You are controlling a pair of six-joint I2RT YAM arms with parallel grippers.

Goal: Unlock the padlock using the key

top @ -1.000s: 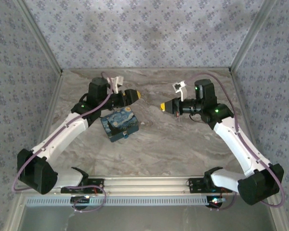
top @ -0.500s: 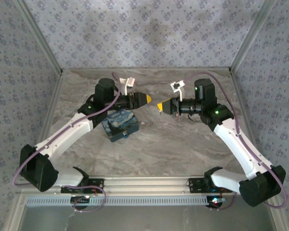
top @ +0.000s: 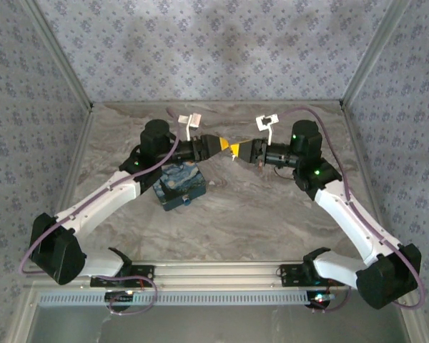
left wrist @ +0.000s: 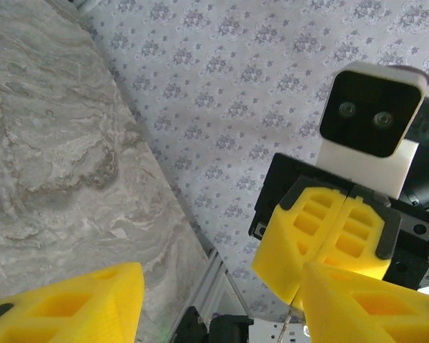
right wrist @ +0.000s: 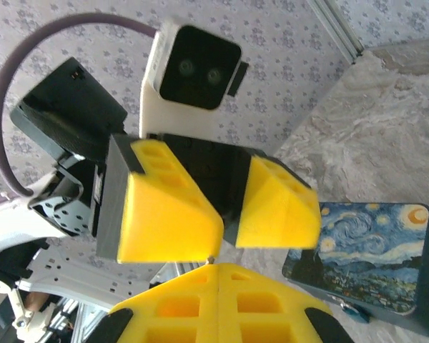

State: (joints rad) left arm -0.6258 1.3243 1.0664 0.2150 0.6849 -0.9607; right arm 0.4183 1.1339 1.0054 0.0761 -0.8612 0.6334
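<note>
1. In the top view, the two arms are reaching toward each other above the far middle part of the table [top: 272, 214]. The left gripper [top: 218, 145] and the right gripper [top: 234, 149] are meeting tip to tip in the air. I cannot tell from here whether they are touching or only just beside each other.
2. The left gripper is standing open. In the right wrist view its two yellow fingers [right wrist: 164, 211] are spreading apart with a dark gap between them. In the left wrist view the same gripper [left wrist: 222, 286] is showing one finger in each lower corner, and nothing is sitting between them.
3. The right gripper [left wrist: 322, 250] is pressing its two yellow fingers flat together, and they are clamping the key [left wrist: 292, 314]. Only a thin metal tip of the key is sticking out below the fingers, and the rest is hidden inside them.
4. In the right wrist view, the closed right gripper [right wrist: 216, 275] is pointing its tip at the gap of the left gripper, very near to it.
5. A blue box [top: 177, 184] with a starry night painting is lying on the table, a little left of the middle and partly under the left arm. It is sitting below the two grippers and apart from them.
</note>
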